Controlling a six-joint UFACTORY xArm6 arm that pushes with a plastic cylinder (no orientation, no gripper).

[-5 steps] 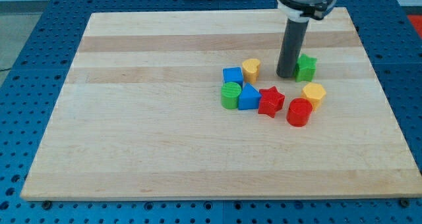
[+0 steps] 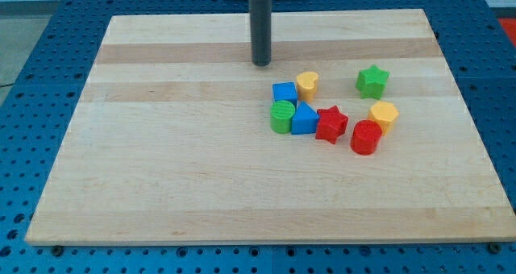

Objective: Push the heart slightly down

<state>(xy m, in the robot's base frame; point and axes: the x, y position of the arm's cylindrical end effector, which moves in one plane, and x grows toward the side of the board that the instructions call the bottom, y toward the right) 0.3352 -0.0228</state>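
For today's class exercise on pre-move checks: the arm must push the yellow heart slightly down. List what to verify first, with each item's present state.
1. My tip visible: ok.
2. Tip above the yellow heart, toward the view's top: ok, but offset to the left; not ok for a straight push.
3. Tip clear of all blocks: ok.
4. Room below heart: not ok; blue triangle-like block and red star sit just below.
5. Blue cube beside heart: cannot tell if touching.

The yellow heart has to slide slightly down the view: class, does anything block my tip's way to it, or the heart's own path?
Nothing lies between my tip and the yellow heart, which sits to its lower right. Just below the heart, though, stand the blue triangle block and red star, so only a short push seems possible.
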